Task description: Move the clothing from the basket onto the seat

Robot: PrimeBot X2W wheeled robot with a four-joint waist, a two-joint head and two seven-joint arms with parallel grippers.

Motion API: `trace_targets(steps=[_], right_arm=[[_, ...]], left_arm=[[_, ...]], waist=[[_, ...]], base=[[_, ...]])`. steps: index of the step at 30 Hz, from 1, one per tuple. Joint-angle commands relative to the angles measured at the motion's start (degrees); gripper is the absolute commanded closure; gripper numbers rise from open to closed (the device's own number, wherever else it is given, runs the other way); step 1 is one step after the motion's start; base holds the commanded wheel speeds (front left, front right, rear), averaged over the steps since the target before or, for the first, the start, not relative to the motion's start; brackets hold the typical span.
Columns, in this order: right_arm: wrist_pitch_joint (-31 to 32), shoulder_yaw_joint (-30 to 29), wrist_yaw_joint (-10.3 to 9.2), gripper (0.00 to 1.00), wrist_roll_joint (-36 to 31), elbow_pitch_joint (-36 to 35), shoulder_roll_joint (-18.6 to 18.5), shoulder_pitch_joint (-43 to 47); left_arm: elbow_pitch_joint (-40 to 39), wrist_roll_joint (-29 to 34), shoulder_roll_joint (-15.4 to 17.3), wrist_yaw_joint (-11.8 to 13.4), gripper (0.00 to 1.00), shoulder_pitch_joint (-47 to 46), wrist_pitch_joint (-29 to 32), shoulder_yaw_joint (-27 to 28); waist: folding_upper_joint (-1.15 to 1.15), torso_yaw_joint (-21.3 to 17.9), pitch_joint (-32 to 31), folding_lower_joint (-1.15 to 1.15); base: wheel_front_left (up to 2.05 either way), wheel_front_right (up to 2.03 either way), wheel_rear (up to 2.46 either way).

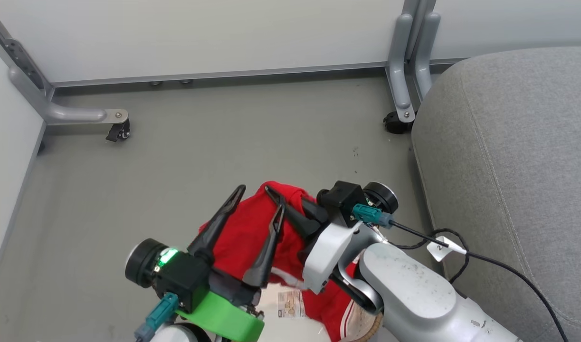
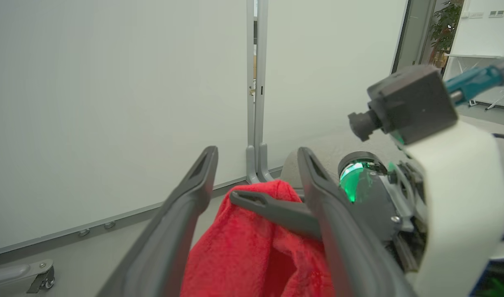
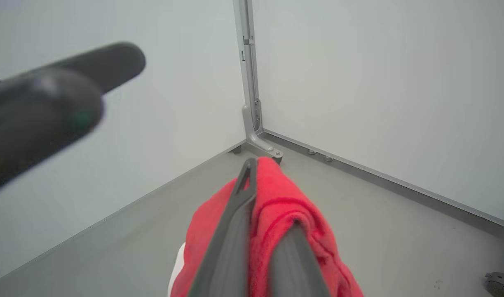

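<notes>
A bright red garment [image 1: 245, 237] hangs lifted over the basket, and my right gripper [image 1: 285, 197] is shut on its top fold. The right wrist view has both fingers of this gripper [image 3: 272, 193] pressed into the red fabric [image 3: 276, 206]. My left gripper [image 1: 261, 197] stands open just in front of the garment, one finger on each side of it, with nothing clamped. The left wrist view shows the spread left gripper [image 2: 258, 154] around the red cloth [image 2: 243, 251]. The basket's [image 1: 283, 327] white bottom with its paper label [image 1: 290, 304] peeks out below, beside red cloth with white striped trim [image 1: 347, 316]. The grey seat [image 1: 509, 166] lies to the right.
White partition panels close the back and left, on grey feet with casters [image 1: 119, 127] [image 1: 398, 118]. Grey floor [image 1: 223, 142] spreads between them and the seat. A black cable with a white tag [image 1: 444, 247] runs from my right wrist over the seat's edge.
</notes>
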Motion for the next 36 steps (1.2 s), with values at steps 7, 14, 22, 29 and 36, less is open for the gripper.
trace_targets(steps=[7,14,22,29,36], right_arm=[[-1.01,-3.37,-0.06,1.0,-1.6,2.06,-0.5,-0.8],[-1.4,-4.57,-0.07,1.0,-2.42,2.53,-0.69,0.32],[-1.85,-5.21,-0.06,1.0,-2.76,1.87,-0.54,-0.12],[-2.52,-5.95,-0.07,1.0,-2.65,0.93,-0.37,-1.58],[-3.4,-8.03,-0.06,1.0,-3.31,0.1,-0.2,-2.17]], left_arm=[[1.69,0.77,1.12,-0.79,0.0,2.5,1.96,-2.45],[4.06,0.86,1.5,-1.06,0.0,2.36,2.68,-3.93],[4.79,1.41,2.65,-0.4,0.0,0.82,2.9,-3.65],[4.17,2.58,3.69,0.2,0.0,-1.2,3.34,-3.52],[2.95,3.83,5.16,0.28,0.0,-3.17,4.9,-3.56]], waist=[[0.0,0.09,0.59,0.0],[0.0,-0.99,1.4,0.0],[0.0,-4.84,3.85,0.0],[0.0,-11.51,6.64,0.0],[0.0,-19.64,9.79,0.0]], base=[[0.0,0.0,0.0],[0.0,0.0,0.0],[0.0,0.0,0.0],[0.0,0.0,0.0],[0.0,0.0,0.0]])
